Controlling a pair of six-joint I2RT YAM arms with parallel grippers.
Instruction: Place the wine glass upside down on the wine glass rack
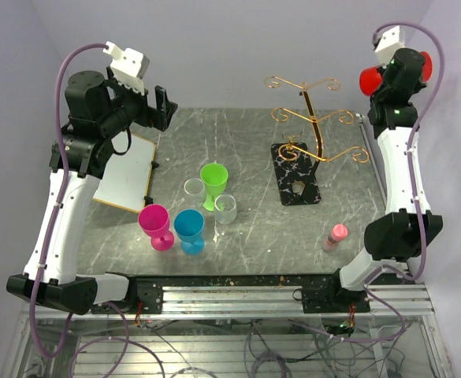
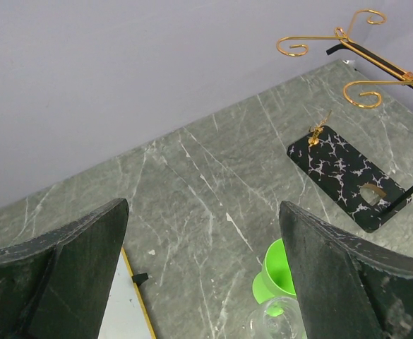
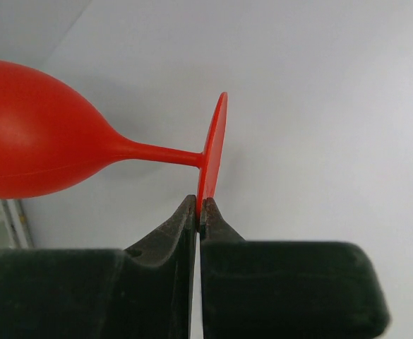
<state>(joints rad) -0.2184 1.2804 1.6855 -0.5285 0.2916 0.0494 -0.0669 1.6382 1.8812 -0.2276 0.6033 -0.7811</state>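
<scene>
Since the right gripper (image 3: 199, 210) clamps only the thin foot rim of the red glass (image 3: 44, 141), held sideways high beside the rack (image 1: 317, 126), it looks light, stiff, apt to pivot, its stem a surer hold, while the left gripper (image 2: 204, 212) gapes empty

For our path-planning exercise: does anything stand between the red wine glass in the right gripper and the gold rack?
Nothing visible does. The right gripper holds the red wine glass by its foot, high to the right of the wine glass rack, with only open air between them.
</scene>
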